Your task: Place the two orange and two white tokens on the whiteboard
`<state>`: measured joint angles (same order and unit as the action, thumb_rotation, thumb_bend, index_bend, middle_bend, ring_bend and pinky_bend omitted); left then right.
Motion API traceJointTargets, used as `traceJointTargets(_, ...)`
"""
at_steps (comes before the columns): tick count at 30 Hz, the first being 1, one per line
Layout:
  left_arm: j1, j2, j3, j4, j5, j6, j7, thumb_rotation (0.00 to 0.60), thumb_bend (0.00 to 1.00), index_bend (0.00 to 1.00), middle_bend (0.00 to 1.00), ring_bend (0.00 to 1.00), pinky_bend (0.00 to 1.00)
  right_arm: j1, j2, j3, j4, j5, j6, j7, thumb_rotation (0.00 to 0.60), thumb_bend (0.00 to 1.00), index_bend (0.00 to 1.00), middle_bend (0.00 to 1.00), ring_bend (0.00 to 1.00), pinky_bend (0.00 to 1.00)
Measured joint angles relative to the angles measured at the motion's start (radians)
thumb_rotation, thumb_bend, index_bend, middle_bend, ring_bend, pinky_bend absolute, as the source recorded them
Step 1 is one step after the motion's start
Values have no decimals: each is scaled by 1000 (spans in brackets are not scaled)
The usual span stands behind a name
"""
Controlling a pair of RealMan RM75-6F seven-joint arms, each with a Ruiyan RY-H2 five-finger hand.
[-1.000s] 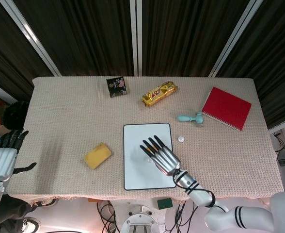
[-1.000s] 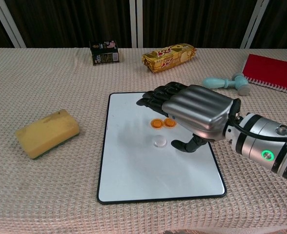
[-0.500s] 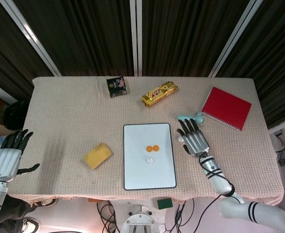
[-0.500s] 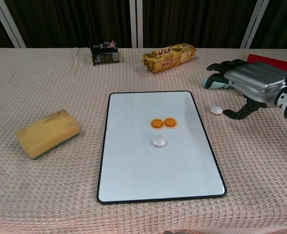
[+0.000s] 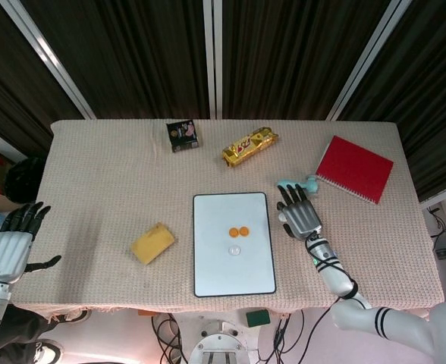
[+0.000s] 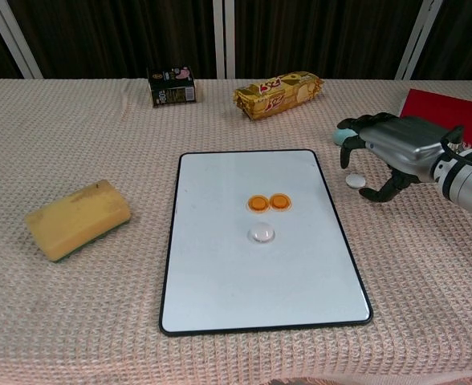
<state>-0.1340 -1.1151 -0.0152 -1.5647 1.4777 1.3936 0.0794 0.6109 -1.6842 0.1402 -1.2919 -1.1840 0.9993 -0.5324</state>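
The right hand (image 6: 396, 148) has swung off the whiteboard (image 6: 220, 273) over the last second and now sits low over the table (image 6: 99, 128) just off the board's right edge, closing in on the last white token (image 6: 354, 181). Half a second ago it was a little further out; now its fingers (image 6: 352, 144) are curled downward and loosely parted around the token, thumb near it, with nothing held (whether anything actually touches the token is too small to tell). Three tokens already lie on the board: the two orange tokens (image 6: 268, 203) side by side and touching near its middle, and one white token (image 6: 262, 233) just below them. So the task looks three-quarters done, and the step in hand is likely the pick-up of the fourth piece, which rests on the cloth between the board and the teal handled tool (image 5: 299, 183). The left hand (image 5: 7, 244) hangs off the table's left side, fingers spread and empty.
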Motion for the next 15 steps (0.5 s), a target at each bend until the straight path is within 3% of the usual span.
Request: traceJointTargets(15, 1, 0, -1, 0, -2, 1, 0, 481, 94, 83, 38, 0, 95, 13, -22, 2, 28, 30, 2, -30, 600, 368, 452, 18, 0, 0)
